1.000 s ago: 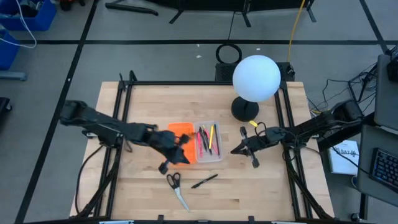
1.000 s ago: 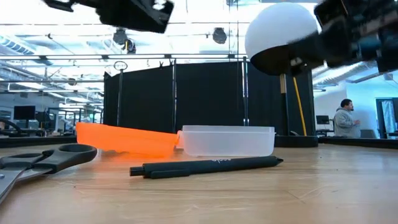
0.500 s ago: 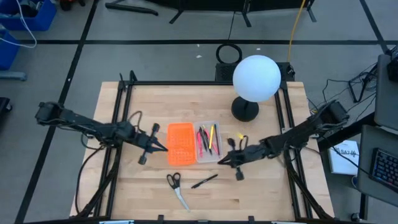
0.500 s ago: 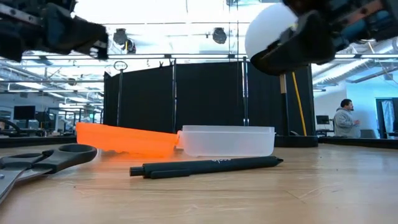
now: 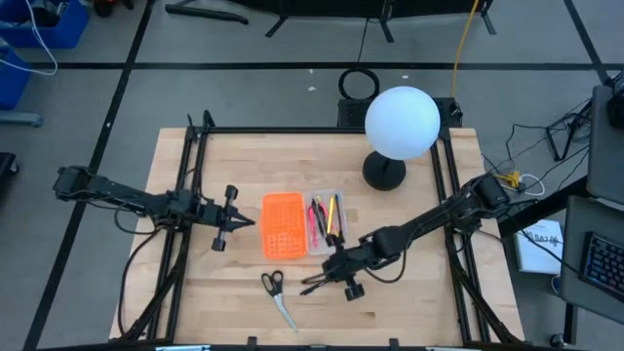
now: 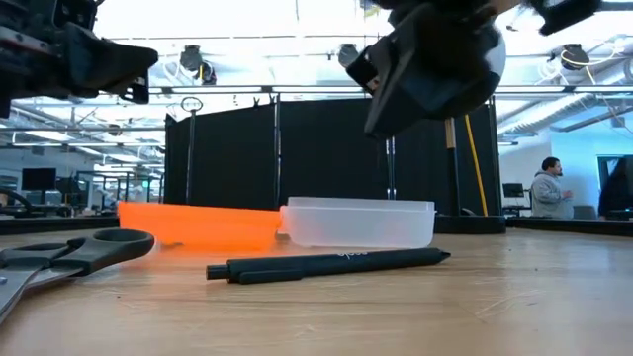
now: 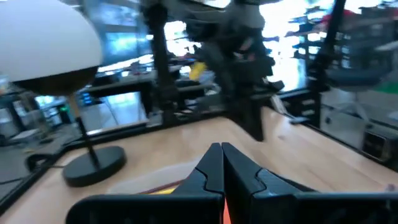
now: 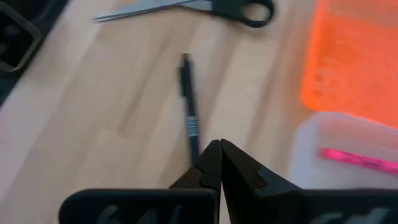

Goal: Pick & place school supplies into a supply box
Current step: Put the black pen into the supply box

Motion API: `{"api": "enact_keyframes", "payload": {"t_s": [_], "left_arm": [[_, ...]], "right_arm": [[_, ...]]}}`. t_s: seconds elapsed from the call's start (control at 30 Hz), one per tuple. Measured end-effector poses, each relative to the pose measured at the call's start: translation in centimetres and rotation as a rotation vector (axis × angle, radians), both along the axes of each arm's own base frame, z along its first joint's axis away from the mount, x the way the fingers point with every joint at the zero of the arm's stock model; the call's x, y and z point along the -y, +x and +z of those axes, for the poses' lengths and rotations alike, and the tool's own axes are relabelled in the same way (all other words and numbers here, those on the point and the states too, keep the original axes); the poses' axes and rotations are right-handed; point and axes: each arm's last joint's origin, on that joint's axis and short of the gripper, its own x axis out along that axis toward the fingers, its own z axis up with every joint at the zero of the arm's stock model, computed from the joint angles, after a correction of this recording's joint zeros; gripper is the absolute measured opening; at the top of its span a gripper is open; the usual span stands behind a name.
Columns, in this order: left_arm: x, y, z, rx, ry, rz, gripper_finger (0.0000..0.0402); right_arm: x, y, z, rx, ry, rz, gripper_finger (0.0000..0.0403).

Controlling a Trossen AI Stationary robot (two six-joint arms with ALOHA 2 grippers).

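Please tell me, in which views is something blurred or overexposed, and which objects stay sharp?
Low view: the black pen is sharp; the scissors at the near edge are soft, and the ceiling lights glare white. Left wrist view: the background is smeared behind the left gripper. Right wrist view: the supply box looks soft.
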Motion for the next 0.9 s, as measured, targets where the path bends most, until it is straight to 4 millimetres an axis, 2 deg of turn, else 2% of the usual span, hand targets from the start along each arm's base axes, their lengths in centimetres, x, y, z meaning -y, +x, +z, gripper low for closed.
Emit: {"api": "enact_keyframes", "payload": {"t_s": [0.1,0.2,0.33,0.53,0.7,0.9], "left_arm": [[-0.3,0.0,0.2,0.011,-0.048,0.084,0.0008],[-0.5,0.0,0.1,-0.009,-0.137,0.145,0.0026],[-0.4,0.0,-0.4,-0.068,-0.204,0.147,0.0045],[-0.4,0.1,-0.7,-0.101,-0.213,0.149,0.0056],[-0.4,0.1,-0.7,-0.109,-0.21,0.15,0.0057],[-0.4,0.1,-0.8,-0.111,-0.209,0.159,0.0058]], "right_arm": [[-0.5,0.2,-0.1,-0.002,0.003,0.026,0.0001],[-0.4,0.1,-0.1,-0.015,0.018,-0.041,0.0019],[-0.2,-0.1,-0.3,-0.052,0.031,-0.089,0.0071],[-0.9,-0.2,-1.3,-0.075,-0.001,-0.04,0.0138],[-2.2,0.2,-1.8,-0.018,0.002,0.017,0.0152],[-2.4,1.1,-4.9,-0.067,-0.016,0.051,0.0153]]}}
